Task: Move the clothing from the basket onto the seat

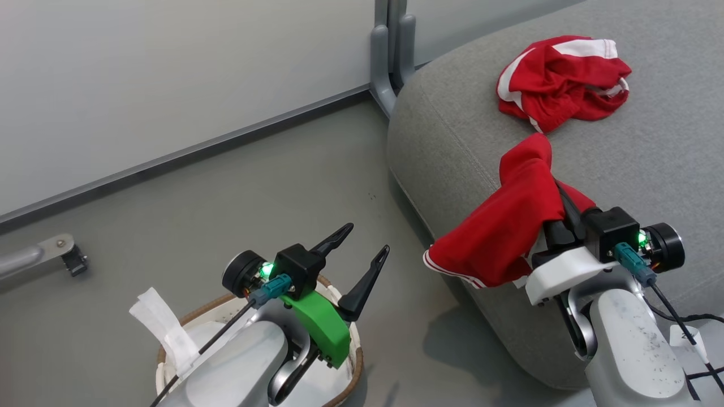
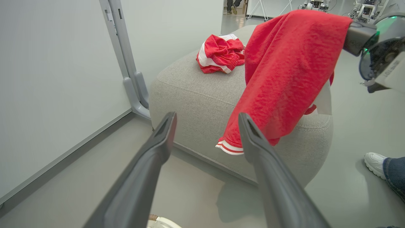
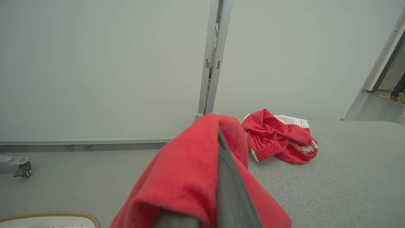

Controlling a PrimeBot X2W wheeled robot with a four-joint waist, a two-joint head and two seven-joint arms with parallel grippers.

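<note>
One red garment with white trim [image 1: 560, 79] lies crumpled on the grey seat [image 1: 452, 141], toward its back; it also shows in the wrist views [image 2: 221, 52] [image 3: 278, 139]. My right gripper [image 1: 557, 198] is shut on the second red garment [image 1: 509, 226], held above the seat's front-left edge. The cloth drapes over the fingers [image 3: 227, 177] and its striped hem hangs past the seat's side [image 2: 229, 147]. My left gripper [image 1: 367, 237] stands open and empty above the basket [image 1: 209, 308], fingers [image 2: 158, 148] pointing toward the seat [image 2: 196, 91]. The arm hides most of the basket's inside.
Pale wall panels with a grey post and foot [image 1: 390, 62] stand behind the seat. A metal bracket with a caster [image 1: 68, 254] sits on the grey floor at left. A person's white shoe and jeans leg [image 2: 376, 163] are to the right of the seat in the left wrist view.
</note>
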